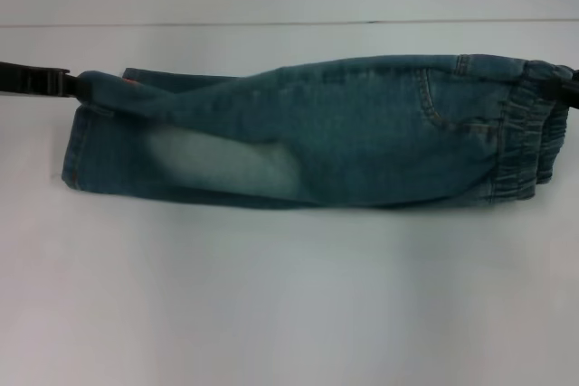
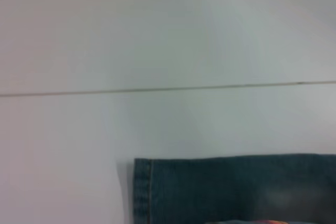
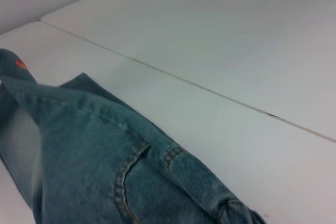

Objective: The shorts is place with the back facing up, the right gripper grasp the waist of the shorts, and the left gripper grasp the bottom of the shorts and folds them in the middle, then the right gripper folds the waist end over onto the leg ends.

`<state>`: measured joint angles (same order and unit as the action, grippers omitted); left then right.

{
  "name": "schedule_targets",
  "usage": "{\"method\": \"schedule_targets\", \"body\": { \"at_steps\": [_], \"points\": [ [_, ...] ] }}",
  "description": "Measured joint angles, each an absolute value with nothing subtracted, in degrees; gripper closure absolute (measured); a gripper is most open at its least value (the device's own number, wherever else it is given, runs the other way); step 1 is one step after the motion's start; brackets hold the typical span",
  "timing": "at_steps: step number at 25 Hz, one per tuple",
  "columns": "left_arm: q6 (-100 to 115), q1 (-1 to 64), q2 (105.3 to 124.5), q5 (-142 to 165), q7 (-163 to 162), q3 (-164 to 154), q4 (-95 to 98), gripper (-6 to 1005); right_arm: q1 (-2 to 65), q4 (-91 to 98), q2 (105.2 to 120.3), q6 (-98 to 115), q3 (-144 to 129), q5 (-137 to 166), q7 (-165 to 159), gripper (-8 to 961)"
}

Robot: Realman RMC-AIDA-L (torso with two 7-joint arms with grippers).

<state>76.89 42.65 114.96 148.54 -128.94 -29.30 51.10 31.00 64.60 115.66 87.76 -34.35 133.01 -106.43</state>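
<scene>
Between the two grippers, on the white table (image 1: 289,305), the shorts (image 1: 344,133) hang stretched lengthwise, already doubled along their middle: the near half has come over the far half, so the front side with its curved pocket seam faces up and the lower edge trails on the tabletop. By my reading the first fold is nearly done but not yet laid flat; the second fold, waist end over onto the leg ends, is still to do.

The left gripper (image 1: 74,85) pinches the far corner of the bottom of the shorts (image 1: 81,146), its dark fingers closed on the cloth. The right gripper (image 1: 563,88) meets the waist of the shorts (image 1: 525,146) at its far corner; only a sliver of it shows at the picture's edge, so it seems to be gripping, though I cannot tell how far its fingers stand apart.

Toward the robot from both grippers the table lies bare, with plenty of room to lower the fold. Beyond them, a thin seam (image 1: 289,23) crosses the surface, well apart from the denim.
</scene>
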Motion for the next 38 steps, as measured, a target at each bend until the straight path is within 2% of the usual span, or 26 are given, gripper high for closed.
{"method": "schedule_targets", "body": {
  "at_steps": [13,19,27,34,35,38],
  "points": [
    [67.3,45.0,116.33,148.5,-129.0,-30.1,47.0,907,31.9,58.2,115.78,78.1,-35.5,133.2,-100.8,902],
    [64.4,45.2,116.75,148.7,-129.2,-30.3,45.8,881,31.4,57.1,116.53,74.4,-35.4,132.9,-99.3,854],
    [59.9,45.1,117.31,149.1,-130.4,-35.0,45.6,846,31.6,52.5,115.9,67.0,-34.7,132.9,-99.9,789],
    [58.6,46.0,117.65,148.9,-130.4,-36.1,44.5,815,32.2,52.1,115.99,66.0,-36.6,134.0,-100.2,733],
    [58.7,46.0,117.67,148.8,-130.3,-36.1,44.6,741,32.3,52.1,116.09,65.8,-36.8,134.2,-100.2,725],
    [59.8,46.0,117.77,148.7,-129.7,-36.5,44.9,543,32.5,52.1,116.35,65.1,-36.9,134.4,-100.3,582]
  ]
}}
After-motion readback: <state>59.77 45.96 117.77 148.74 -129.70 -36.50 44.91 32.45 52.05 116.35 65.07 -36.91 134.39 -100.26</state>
